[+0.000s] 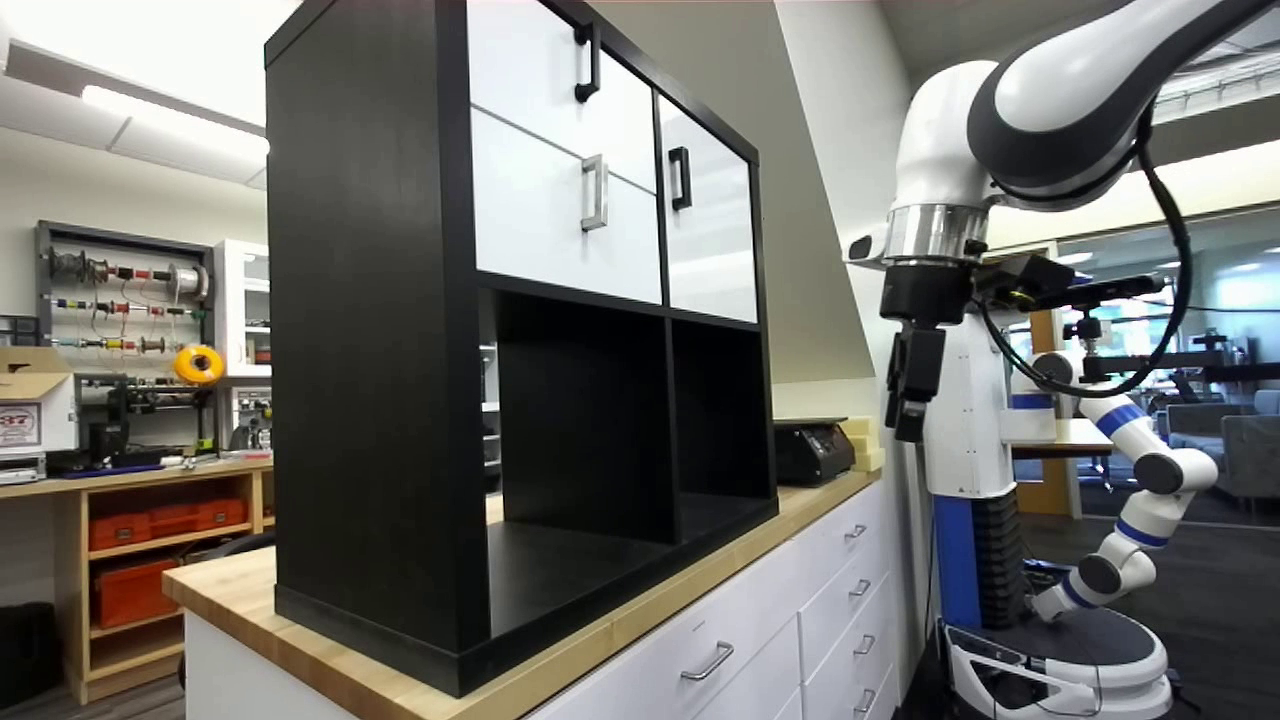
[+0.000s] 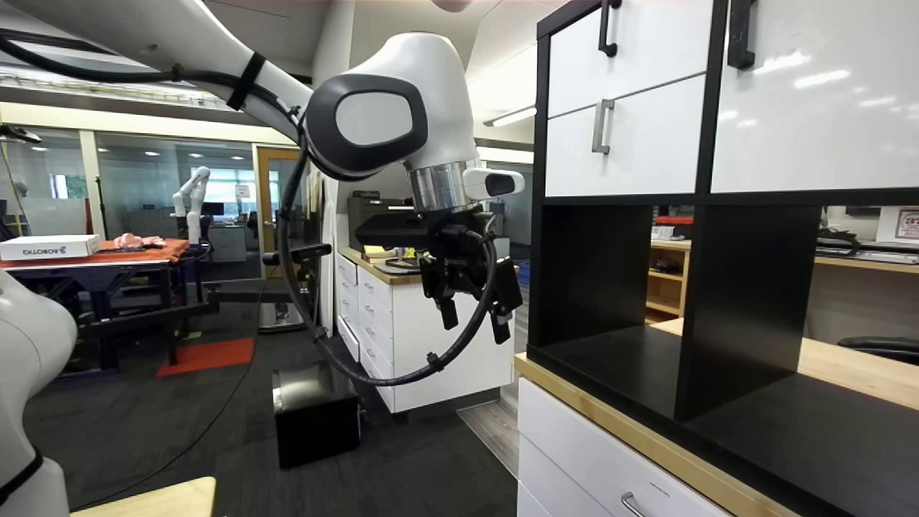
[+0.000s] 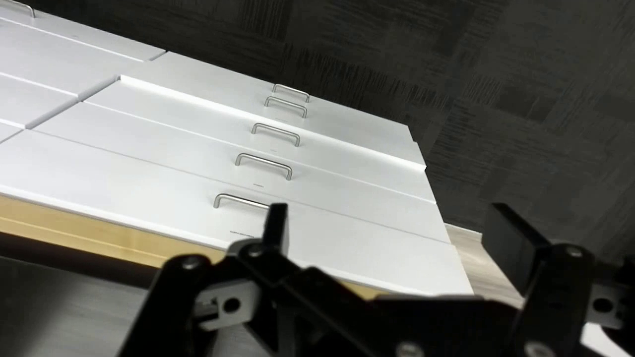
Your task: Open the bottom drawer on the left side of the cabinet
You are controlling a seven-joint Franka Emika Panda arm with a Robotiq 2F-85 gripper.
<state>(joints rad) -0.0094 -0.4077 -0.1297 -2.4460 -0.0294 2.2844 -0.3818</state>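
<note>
Fingers spread, apart from the cabinet; white box reads "ROBOTIQ", label "37".

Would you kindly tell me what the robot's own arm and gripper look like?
The arm is white and rounded, with dark grey trim, a silver ring and a black cable held by a black strap. The gripper is black and angular, with jointed fingers and small grey parts.

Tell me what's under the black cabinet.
The cabinet stands on a wooden countertop, with white drawers below. The part directly beneath its base is covered, as are the drawers' insides.
</note>
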